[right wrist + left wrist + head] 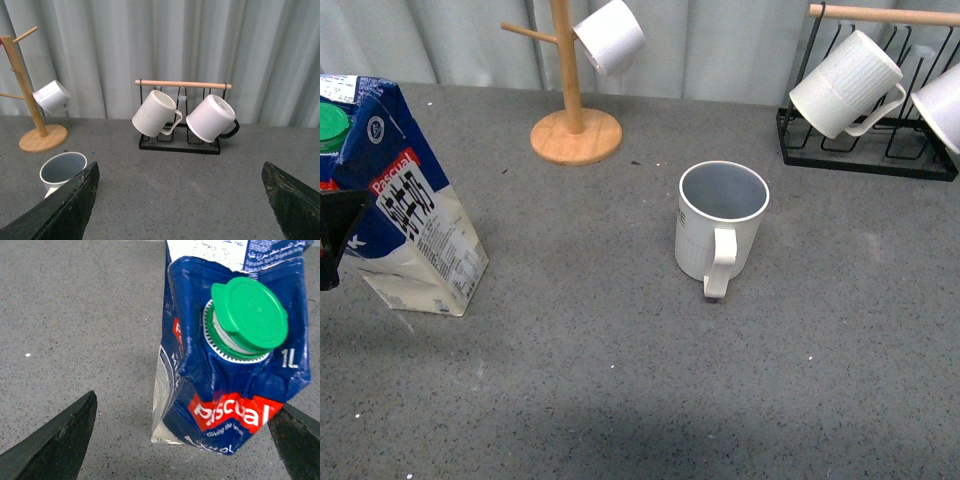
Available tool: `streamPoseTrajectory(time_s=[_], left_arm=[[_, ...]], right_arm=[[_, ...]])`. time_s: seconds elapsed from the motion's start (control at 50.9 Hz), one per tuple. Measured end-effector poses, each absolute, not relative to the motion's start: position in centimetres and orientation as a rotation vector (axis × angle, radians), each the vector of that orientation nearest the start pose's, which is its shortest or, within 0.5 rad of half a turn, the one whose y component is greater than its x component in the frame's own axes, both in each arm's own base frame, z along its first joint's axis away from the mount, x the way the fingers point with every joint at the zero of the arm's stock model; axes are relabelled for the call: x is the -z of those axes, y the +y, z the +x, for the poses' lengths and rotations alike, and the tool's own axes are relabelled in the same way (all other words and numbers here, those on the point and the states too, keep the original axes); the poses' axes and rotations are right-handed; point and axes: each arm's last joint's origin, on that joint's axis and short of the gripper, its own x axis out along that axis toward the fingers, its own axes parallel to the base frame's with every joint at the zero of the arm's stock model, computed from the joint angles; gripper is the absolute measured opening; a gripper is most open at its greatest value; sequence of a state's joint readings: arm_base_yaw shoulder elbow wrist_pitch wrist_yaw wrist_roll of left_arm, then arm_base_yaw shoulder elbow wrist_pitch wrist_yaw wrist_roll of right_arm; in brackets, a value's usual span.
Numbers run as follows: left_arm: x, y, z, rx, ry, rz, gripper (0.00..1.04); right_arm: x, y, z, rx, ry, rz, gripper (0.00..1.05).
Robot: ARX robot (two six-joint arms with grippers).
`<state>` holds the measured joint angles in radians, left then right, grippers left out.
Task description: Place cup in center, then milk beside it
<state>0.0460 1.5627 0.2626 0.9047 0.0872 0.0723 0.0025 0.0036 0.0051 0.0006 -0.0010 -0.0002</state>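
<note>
1. The cup (pixel 720 215) stands upright near the middle of the table (pixel 620 400).
2. The milk (pixel 410 220) leans at far left, between the wide-open jaws of the left gripper (pixel 182 405).
3. The right gripper (pixel 180 167) is wide open, empty.

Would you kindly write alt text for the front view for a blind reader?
A cream cup stands upright mid-frame on the grey table, handle toward the camera. At the left edge, the left gripper is beside a blue-and-white Pascual milk carton; behind are a wooden mug tree and a black mug rack.
</note>
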Motion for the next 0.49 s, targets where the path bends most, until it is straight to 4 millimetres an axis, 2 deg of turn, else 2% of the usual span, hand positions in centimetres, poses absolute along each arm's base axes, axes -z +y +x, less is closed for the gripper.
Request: streamPoseTrajectory(time_s=[0.275,0.491], left_arm=[[-11.11,1.0,23.6,0.068,0.396,0.033,0.98],[-11.35,0.54,23.92,0.08,0.387,0.019,0.55]], right_arm=[[-16.5,0.03,9.76,-0.004,-0.002,0.0,0.95],[-16.5,0.03,9.76,-0.004,-0.002,0.0,0.95]])
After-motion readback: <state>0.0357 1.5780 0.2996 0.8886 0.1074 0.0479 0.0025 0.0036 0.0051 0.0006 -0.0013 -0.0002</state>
